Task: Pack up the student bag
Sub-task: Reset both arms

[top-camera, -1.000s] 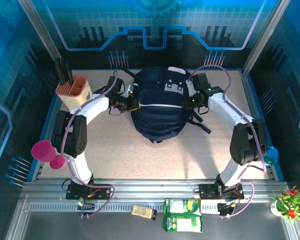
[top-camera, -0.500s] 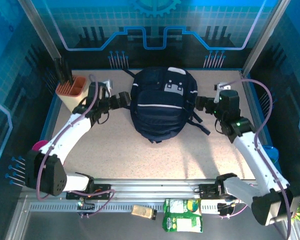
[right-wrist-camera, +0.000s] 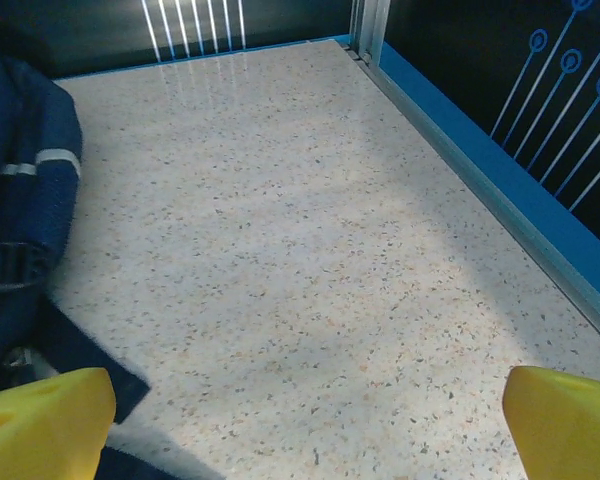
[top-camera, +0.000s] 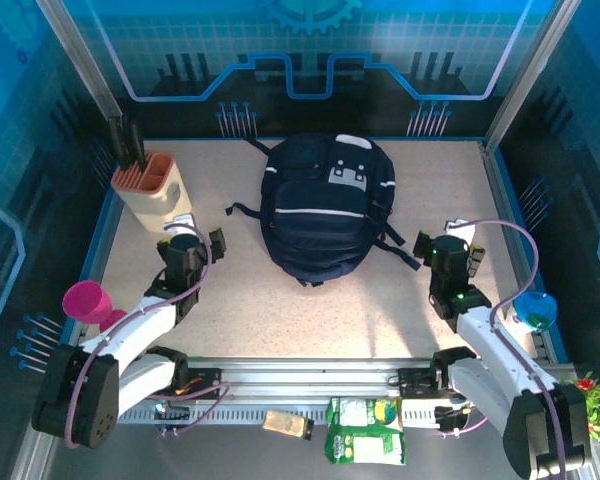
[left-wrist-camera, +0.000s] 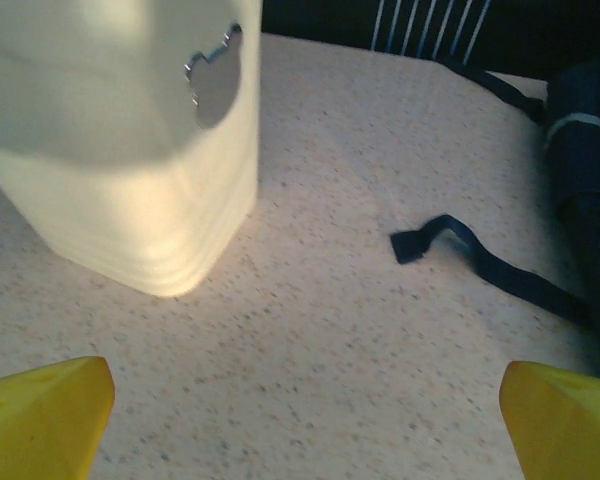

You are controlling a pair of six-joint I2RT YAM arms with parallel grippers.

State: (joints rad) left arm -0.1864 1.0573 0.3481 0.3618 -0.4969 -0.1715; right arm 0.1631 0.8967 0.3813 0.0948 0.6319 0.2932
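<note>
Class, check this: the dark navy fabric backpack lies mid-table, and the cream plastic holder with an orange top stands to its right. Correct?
No. The top external view shows the cream plastic holder with an orange top to the left of the dark navy fabric backpack, which does lie mid-table.

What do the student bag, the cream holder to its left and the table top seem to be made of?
Student bag: soft woven fabric, matte navy, judging by its folds and limp straps. Cream holder: probably moulded plastic, smooth with a slight sheen and rounded corners. Table top: hard, smooth, speckled surface, stone-like or laminate; the look leaves that open.
</note>
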